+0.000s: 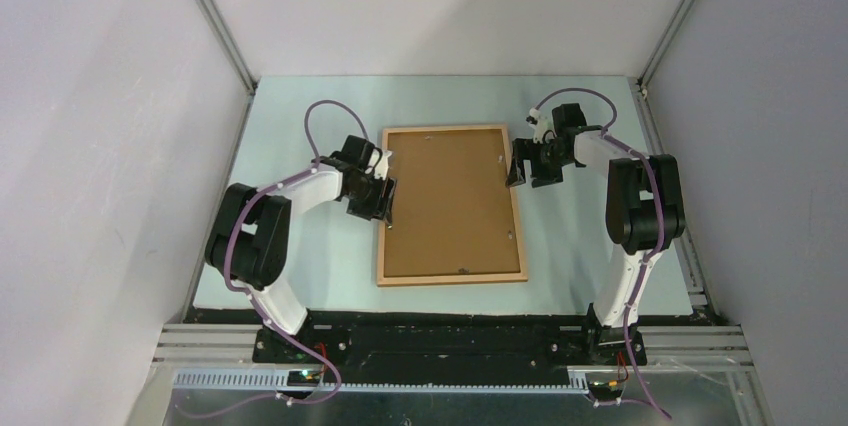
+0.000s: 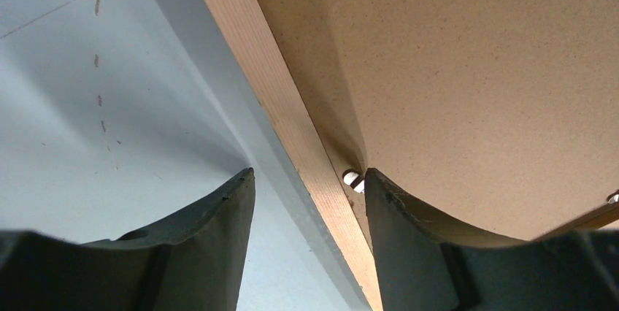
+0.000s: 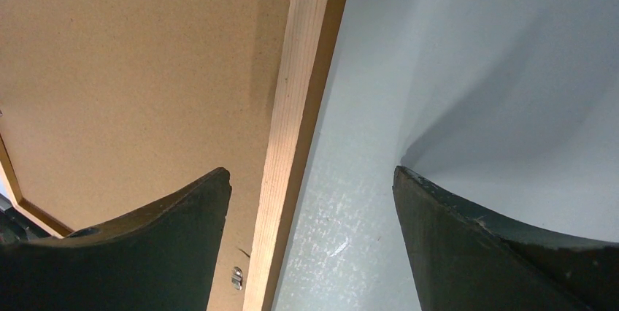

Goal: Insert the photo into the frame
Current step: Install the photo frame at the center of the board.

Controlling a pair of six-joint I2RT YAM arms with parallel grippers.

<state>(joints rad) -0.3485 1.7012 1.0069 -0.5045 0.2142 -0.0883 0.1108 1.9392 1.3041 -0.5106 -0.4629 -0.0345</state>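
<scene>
**Operator:** Where does everything sit?

**Coach:** The table point(image 1: 560, 236) carries the frame point(image 1: 450, 277) flat at its middle, back up. Its long rails run from the near edge toward the far edge. The board point(image 1: 450, 201) fills it. You won't find the photo in any view.

**Operator:** And my grippers?

**Coach:** Your left gripper point(image 2: 306, 176) straddles the left rail about halfway along. One finger is over the table and the other over the board, with the jaws apart and nothing gripped. Your right gripper point(image 3: 312, 172) straddles the right rail nearer the far corner, spread wide and just as empty.

**Operator:** How do I do this step well?

**Coach:** My reading is that you're working on the back. Deal with the small metal clips point(image 2: 352, 179) first, since the board likely won't move while they overlap it. Pin one rail with one gripper so the frame can't slide on the table, and nudge each clip with a single fingertip of the other. Go lightly, because the rail is thin wood and the board looks easy to scuff. Keep your fingers outside the board's edge, or you'll press down what you mean to free.

**Operator:** What can't you see?

**Coach:** I can't tell whether the photo lies under the board or somewhere out of view. The frame's front is against the table, so any glass is hidden. The left gripper's inner finger sits right by a clip, and I can't tell whether they touch. From above the clips are mere specks, so I can't count them.
</scene>
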